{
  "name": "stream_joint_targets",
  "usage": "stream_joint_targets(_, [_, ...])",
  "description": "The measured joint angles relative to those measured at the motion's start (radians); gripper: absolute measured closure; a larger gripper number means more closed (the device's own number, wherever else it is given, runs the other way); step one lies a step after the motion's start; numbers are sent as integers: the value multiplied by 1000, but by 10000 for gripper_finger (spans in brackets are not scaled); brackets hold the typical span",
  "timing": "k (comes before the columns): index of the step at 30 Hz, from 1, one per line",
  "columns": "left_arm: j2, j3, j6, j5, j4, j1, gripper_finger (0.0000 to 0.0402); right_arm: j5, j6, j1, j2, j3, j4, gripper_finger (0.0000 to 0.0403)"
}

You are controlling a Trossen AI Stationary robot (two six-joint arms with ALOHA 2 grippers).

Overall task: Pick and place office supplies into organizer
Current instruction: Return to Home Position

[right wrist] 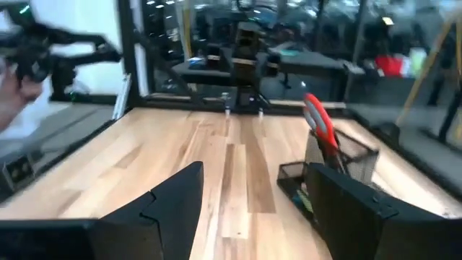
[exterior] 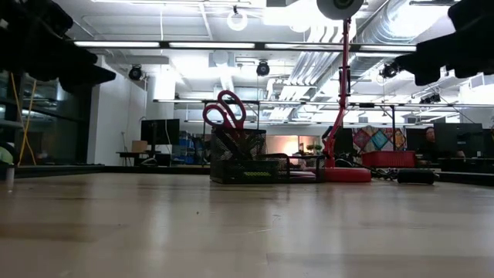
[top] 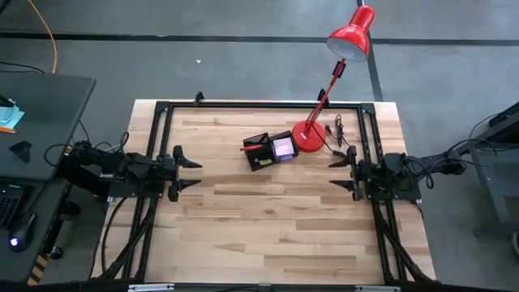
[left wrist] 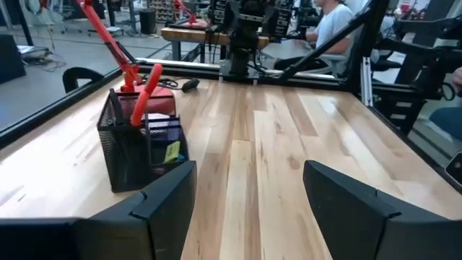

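While left hand (top: 195, 173) and right hand (top: 334, 173) gape empty, the organizer (top: 261, 161) stands well apart between them.

1 organizer (top: 259, 161), 1 scissors (top: 254, 147), 1 lamp (top: 309, 136), perhaps 1 sticky pad (top: 283, 148).

the organizer (left wrist: 130, 155) is showing black mesh, scissors (left wrist: 146, 94) red handles, pad (top: 283, 148) purple, a bit (left wrist: 172, 151) yellow, lamp (top: 350, 36) red, table (top: 268, 227) pale wood in plank stripes.
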Motion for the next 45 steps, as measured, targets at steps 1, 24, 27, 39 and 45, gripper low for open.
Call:
stream_joint_targets(1, [0, 0, -1, -2, 0, 0, 158, 15, 34, 0, 0, 0, -1, 167])
stream_joint_targets(24, [4, 0, -28, 11, 0, 0, 158, 74, 253, 0, 2, -1, -92, 167])
stream_joint_targets(27, [4, 0, -28, 11, 0, 0, 158, 74, 254, 0, 2, -1, -92, 167])
stream_joint_targets(39, [4, 0, -28, 14, 0, 0, 158, 73, 257, 0, 2, -1, -93, 167])
stream_joint_targets(45, [4, 0, -28, 14, 0, 0, 158, 73, 257, 0, 2, -1, -93, 167])
